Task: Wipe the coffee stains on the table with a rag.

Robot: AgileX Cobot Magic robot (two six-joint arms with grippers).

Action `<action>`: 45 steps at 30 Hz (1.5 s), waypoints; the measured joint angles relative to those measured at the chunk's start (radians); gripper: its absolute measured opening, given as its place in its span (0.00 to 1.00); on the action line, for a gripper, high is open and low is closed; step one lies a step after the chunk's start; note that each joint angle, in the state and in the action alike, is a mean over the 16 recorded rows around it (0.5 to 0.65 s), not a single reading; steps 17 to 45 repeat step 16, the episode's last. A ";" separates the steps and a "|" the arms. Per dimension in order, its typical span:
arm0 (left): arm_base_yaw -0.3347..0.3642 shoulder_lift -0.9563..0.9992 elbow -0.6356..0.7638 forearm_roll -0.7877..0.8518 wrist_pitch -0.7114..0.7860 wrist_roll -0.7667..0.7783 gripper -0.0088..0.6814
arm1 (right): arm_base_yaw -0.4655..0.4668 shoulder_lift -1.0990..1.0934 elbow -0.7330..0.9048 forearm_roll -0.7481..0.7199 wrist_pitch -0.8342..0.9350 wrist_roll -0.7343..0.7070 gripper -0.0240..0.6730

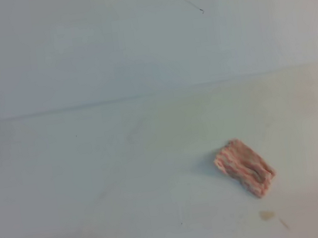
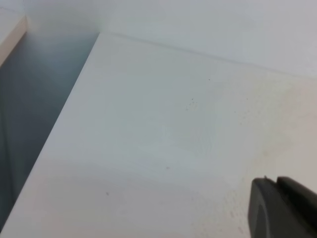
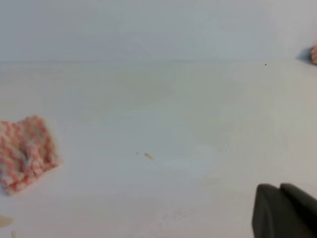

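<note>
Pincer state first: your right pincer (image 3: pixel 285 210) shows only as a dark, blunt part in the bottom right corner of the right wrist view, and your left pincer (image 2: pixel 282 208) shows the same way in the left wrist view, so you cannot tell how far either one is open, and neither has anything visibly in it. Neither arm appears in the exterior high view. Out from the right pincer, you see bare white desk (image 3: pixel 198 109), then a small tan fleck (image 3: pixel 148 155) lying well apart from it toward the rag. The rag (image 3: pixel 26 151), pink-and-white checked and slightly rumpled, lies flat at the left edge of that view, touching nothing but the desk. Just below it, at the very bottom left, you catch a sliver of a pale tan coffee stain (image 3: pixel 5 221). From above, you find the rag (image 1: pixel 244 167) on the right half of the desk (image 1: pixel 96 181), nearer the front edge than the back, lying at a slant. A small, faint tan blotch of coffee stain (image 1: pixel 267 215) sits near the rag's front corner, between it and the front edge, apart from the cloth. Out from your left pincer you see only the desk (image 2: pixel 148 129), running to its left edge and far left corner.
</note>
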 joint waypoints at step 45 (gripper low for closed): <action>0.000 0.000 -0.006 0.000 0.002 0.000 0.01 | 0.000 -0.001 0.001 0.000 -0.001 0.000 0.03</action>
